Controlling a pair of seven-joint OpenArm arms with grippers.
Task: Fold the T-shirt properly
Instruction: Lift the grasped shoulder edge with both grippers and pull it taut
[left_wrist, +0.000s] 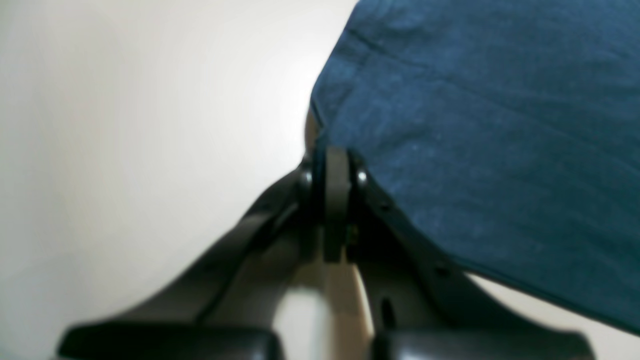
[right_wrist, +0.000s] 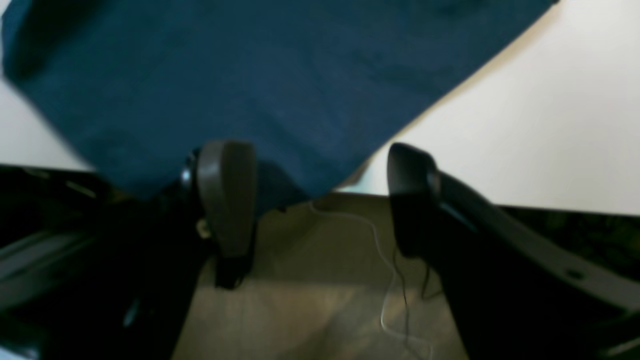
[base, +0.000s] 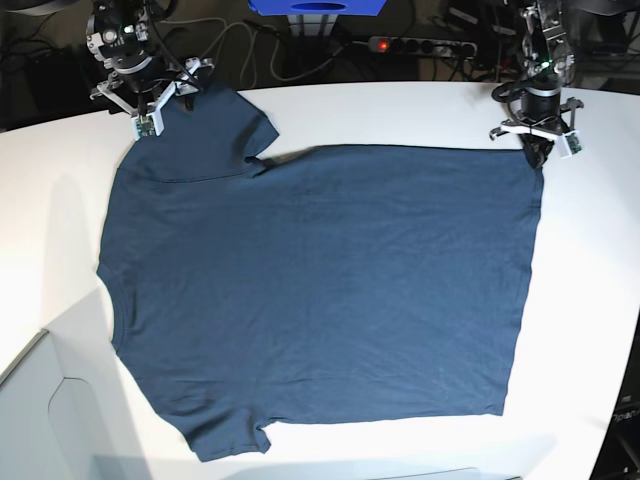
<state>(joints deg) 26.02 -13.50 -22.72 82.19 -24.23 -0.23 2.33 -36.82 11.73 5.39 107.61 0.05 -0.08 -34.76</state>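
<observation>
left pincer (left_wrist: 334, 165) clamped on t-shirt (base: 320, 290) corner; right pincer (right_wrist: 320, 195) agape.

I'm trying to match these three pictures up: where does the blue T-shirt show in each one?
Left wrist view: the T-shirt fills the upper right, its corner pinched in the left gripper.
Right wrist view: it covers the top, hanging over the table edge between open jaws.
Base view: it lies spread across the middle.
Shared landmark: the white table.
</observation>
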